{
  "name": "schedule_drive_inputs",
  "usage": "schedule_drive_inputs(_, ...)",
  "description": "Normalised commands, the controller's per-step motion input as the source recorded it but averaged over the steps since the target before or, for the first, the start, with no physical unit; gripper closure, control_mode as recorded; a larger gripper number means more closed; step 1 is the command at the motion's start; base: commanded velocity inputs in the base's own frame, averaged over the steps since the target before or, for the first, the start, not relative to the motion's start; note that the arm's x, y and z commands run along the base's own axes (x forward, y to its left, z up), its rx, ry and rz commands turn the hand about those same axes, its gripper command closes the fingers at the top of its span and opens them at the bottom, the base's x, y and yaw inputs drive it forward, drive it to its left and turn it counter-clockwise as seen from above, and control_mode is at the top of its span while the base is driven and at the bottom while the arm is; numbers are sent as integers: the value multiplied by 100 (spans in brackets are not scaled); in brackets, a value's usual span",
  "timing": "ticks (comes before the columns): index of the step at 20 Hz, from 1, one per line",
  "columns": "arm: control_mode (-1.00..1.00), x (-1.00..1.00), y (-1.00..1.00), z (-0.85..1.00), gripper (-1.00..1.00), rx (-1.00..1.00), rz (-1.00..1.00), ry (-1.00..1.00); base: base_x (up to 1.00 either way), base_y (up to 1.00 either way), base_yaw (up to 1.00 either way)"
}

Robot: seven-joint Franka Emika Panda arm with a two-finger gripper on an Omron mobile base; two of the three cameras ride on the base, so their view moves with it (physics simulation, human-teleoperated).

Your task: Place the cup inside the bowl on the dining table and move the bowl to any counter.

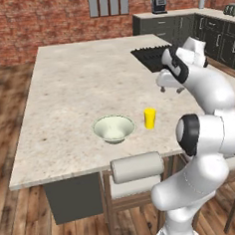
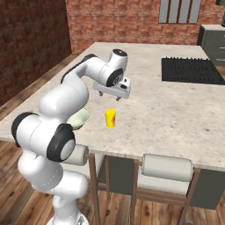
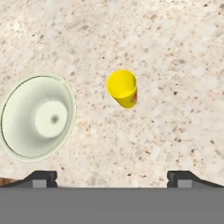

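The small yellow cup (image 1: 149,118) (image 2: 110,118) (image 3: 123,89) stands upright on the dining table (image 1: 77,82) (image 2: 176,110) near its front edge. Beside it, a short gap away, sits the pale green-white bowl (image 1: 114,128) (image 3: 37,117), empty; in the right base view the bowl (image 2: 80,118) is partly hidden behind my arm. My gripper (image 1: 169,89) (image 2: 110,94) (image 3: 112,178) hangs open above the table, pointing down, a little short of the cup and well above it. Nothing is between its fingertips (image 3: 41,177).
A black cooktop (image 1: 149,57) (image 2: 189,70) is inset in the table beyond the gripper. Padded stools (image 1: 136,168) (image 2: 167,167) stand at the table's front edge. A counter (image 1: 181,13) with dark cabinets and a coffee machine (image 1: 158,5) runs along the back right.
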Motion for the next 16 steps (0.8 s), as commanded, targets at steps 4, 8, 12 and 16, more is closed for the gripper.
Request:
schedule_drive_inputs(4, -100, 16, 0, -11, -100, 0, 0, 0, 0, 0, 0)
schedule_drive_inputs(8, -100, 22, 0, -7, -100, 0, 0, 0, 0, 0, 0)
schedule_drive_inputs(12, -100, 28, 0, -8, -100, 0, 0, 0, 0, 0, 0)
schedule_drive_inputs(16, -100, 26, 0, -9, -100, 0, 0, 0, 0, 0, 0)
